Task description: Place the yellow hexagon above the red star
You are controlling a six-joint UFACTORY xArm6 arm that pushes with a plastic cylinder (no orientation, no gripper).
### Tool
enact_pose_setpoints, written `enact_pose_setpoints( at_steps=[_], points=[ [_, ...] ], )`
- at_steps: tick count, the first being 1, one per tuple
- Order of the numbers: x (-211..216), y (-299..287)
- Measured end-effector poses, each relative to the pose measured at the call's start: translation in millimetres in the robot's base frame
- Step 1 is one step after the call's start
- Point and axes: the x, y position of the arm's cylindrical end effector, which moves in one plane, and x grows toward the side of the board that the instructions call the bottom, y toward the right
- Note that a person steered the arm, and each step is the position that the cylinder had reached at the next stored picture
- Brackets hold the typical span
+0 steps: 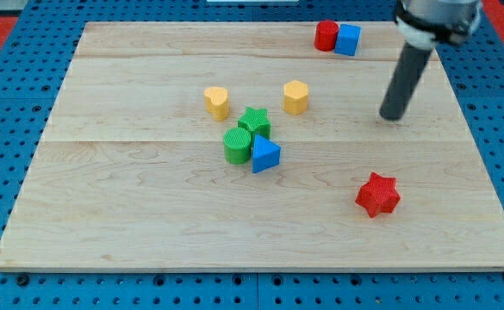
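The yellow hexagon [295,96] stands on the wooden board, a little above the middle. The red star [377,195] lies at the lower right, well below and to the right of the hexagon. My tip [393,115] rests on the board to the right of the hexagon, about a hundred pixels away, and straight above the red star. It touches no block.
A yellow heart [217,102] lies left of the hexagon. A green star [254,121], a green cylinder [237,145] and a blue triangle [265,155] cluster at the middle. A red cylinder [326,35] and a blue cube [348,40] sit together at the top edge.
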Motion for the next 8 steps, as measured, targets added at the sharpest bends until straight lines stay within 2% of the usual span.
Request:
enact_pose_setpoints(
  at_steps=[1,2,3,4,6,8],
  points=[
    [-50.0,-43.5],
    [-70.7,-87.2],
    [-42.6,-130.0],
    [15.5,-132.5],
    [41.7,-156.5],
    [121.9,-86.8]
  ],
)
